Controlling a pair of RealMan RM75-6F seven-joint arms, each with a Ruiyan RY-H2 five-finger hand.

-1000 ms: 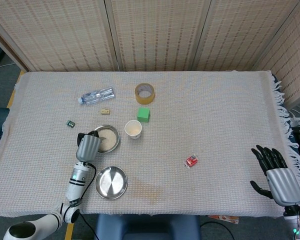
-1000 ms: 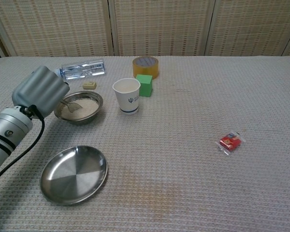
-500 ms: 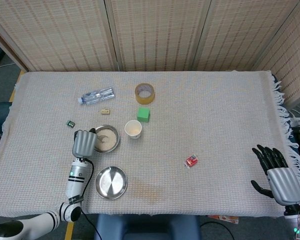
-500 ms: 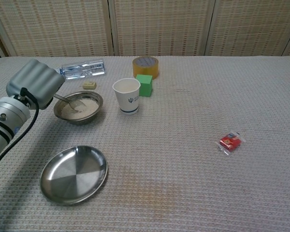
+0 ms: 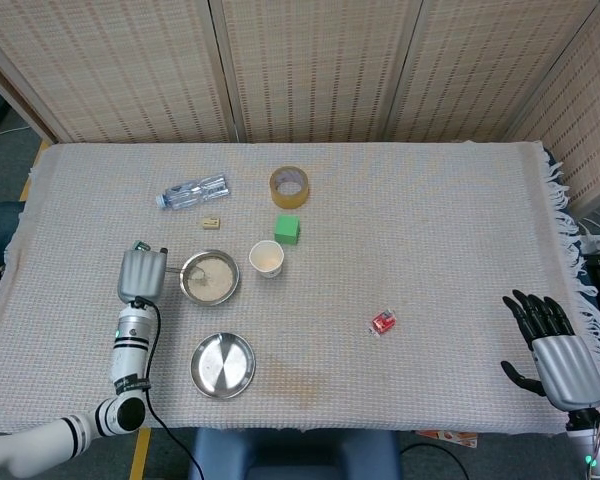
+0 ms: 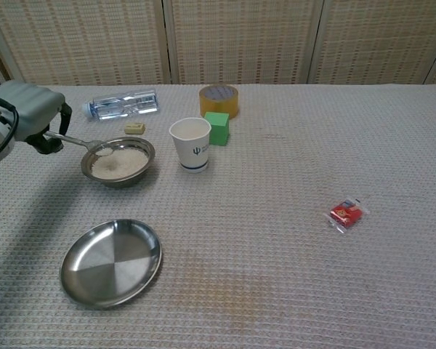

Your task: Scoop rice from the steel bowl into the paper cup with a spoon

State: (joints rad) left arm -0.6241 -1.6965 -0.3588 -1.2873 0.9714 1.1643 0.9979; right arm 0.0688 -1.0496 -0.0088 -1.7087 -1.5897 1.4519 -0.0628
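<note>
Cup [image 6: 191, 144] — blue logo, unreadable; left hand [image 6: 30, 110] holds spoon [image 6: 87, 143].

The table is covered by a matt, coarse woven cloth [image 6: 291, 276] with a waffle texture and a fringed right edge. The steel bowl [image 6: 118, 161] of grainy white rice and the near plate [image 6: 111, 261] are shiny metal, as is the thin spoon [image 6: 83, 142]. The paper cup [image 6: 190, 144] looks smooth and matt. The far bottle [image 6: 123, 104] is clear glossy plastic. The left hand [image 6: 30, 113] has a smooth grey shell.
</note>
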